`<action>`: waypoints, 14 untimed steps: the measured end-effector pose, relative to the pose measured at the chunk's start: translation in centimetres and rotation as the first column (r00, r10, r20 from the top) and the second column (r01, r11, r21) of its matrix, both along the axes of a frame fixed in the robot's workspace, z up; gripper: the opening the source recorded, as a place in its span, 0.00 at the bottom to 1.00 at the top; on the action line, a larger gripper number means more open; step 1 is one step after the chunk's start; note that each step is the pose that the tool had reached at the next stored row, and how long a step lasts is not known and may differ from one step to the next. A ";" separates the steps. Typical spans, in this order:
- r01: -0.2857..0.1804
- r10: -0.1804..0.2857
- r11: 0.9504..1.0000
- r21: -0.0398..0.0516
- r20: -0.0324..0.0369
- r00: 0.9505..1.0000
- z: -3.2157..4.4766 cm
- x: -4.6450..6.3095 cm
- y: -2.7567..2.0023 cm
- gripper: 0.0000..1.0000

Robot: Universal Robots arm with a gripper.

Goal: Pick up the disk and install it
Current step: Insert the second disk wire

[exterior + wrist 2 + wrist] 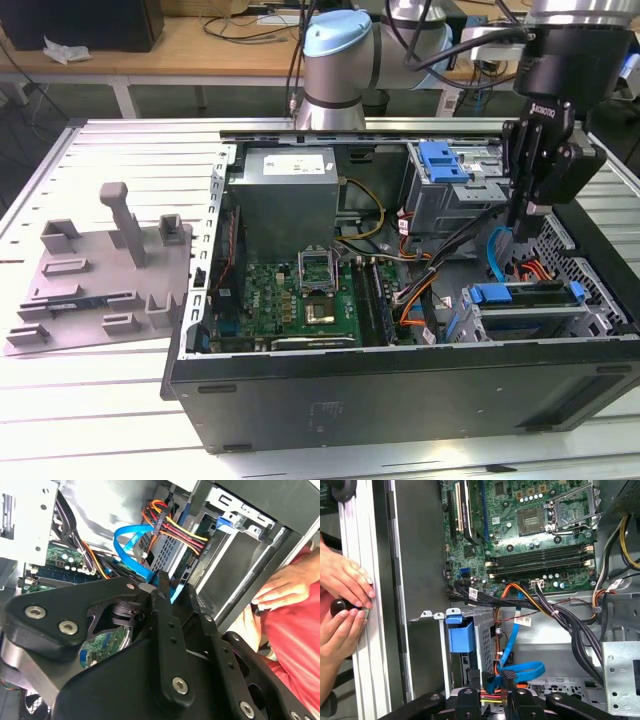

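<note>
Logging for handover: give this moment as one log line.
end effector open, empty | above drive cage | hand beside case

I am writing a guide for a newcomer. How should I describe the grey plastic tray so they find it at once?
Start from the open computer case on the slatted metal table. The grey plastic tray lies on that table, at the exterior view's left of the case. Unlike the metal around it, it is matte moulded plastic with one tall upright post.
</note>
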State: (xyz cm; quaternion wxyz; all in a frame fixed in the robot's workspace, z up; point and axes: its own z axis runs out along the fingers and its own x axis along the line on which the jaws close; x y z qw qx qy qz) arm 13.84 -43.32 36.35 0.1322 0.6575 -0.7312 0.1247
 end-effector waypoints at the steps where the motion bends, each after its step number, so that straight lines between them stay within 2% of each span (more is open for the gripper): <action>1: 0.000 0.000 1.000 -0.005 0.000 1.000 -0.04 0.0 0.03 0.30; 5: 0.000 0.000 1.000 -0.023 0.000 1.000 -0.20 0.0 0.09 0.30; 11: 0.000 0.000 0.999 -0.035 0.000 1.000 -0.51 0.0 0.28 0.30; 12: 0.000 0.000 0.999 -0.035 0.000 1.000 -0.53 0.0 0.28 0.29; 14: 0.000 0.000 0.999 -0.036 0.000 1.000 -0.60 0.0 0.28 0.16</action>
